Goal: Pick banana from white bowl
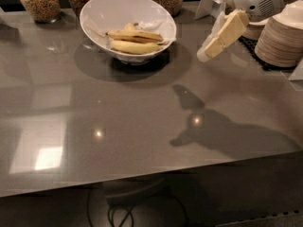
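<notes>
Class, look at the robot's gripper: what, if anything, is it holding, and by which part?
Nothing. The gripper hangs bare above the table, to the right of the white bowl; the banana lies in the bowl, untouched.

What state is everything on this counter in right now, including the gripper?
white bowl: upright on the counter, holding bananas.
banana: lying in the bowl, not grasped.
pale banana: lying in the bowl, beside it.
gripper: in the air right of the bowl, angled down, empty.
glass jars: upright, filled with grain.
plates: stacked at the right edge.
</notes>
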Tool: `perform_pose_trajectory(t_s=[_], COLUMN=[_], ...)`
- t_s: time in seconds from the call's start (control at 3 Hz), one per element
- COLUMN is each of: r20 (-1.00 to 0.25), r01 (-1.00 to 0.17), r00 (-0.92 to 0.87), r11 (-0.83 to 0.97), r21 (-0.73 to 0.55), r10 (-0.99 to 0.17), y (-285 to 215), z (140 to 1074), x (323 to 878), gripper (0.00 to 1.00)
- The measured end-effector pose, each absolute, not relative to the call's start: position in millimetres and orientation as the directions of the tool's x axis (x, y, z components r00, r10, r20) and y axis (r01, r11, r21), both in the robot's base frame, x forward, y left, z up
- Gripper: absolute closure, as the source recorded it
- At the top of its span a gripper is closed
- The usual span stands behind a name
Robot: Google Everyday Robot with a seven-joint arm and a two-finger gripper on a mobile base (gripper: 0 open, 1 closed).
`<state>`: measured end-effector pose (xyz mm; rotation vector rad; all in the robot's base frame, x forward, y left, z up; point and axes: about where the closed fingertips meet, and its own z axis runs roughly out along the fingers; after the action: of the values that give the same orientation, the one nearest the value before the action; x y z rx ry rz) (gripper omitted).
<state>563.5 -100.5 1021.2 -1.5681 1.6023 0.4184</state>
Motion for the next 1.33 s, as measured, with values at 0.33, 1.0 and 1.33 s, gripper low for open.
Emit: perform_pose_trajectory(t_s=[0.33,1.0,1.33], r20=[-0.740,-0.729,-0.737], r01=[-0.935,-0.905,-0.883], r00=[0.149,0.200,0.206], r11=[0.149,0.163,0.202], r21=[-0.321,-0.394,-0.423], r10=[-0.656,-0.654,-0.644], y=[-93.9,-84.5,-86.5], z=[1020.0,1011.3,1007.4], x=[568.8,591.0,609.3], gripper=[0.00,0.00,0.00])
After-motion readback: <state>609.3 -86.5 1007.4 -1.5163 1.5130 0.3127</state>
